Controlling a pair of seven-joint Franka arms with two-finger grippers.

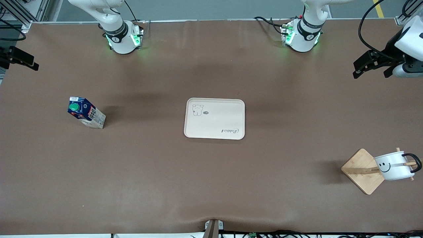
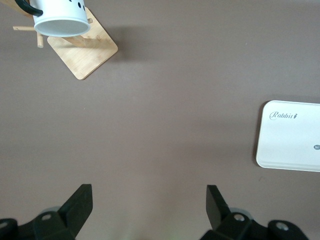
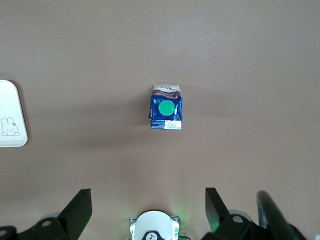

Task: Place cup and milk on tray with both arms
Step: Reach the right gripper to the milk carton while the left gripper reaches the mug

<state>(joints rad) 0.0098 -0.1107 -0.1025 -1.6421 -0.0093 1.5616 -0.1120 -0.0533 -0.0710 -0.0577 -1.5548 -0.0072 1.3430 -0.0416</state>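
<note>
The small white enamel cup with a black smiley face and black loop handle hangs tilted on a peg of a wooden stand with a square base, toward the left arm's end of the brown surface and nearer the front camera than the tray. The cream rectangular tray with rounded corners, a bear drawing and "Rabbit" script lies flat mid-surface, with nothing on it. The dark-blue milk carton with a round green cap stands upright toward the right arm's end, well apart from the tray.

The left claw hangs high with its fingers spread wide, holding nothing; cup and tray both lie well apart from it. The right claw is also spread wide and bare, up above the surface, with the milk carton ahead of it and below.
</note>
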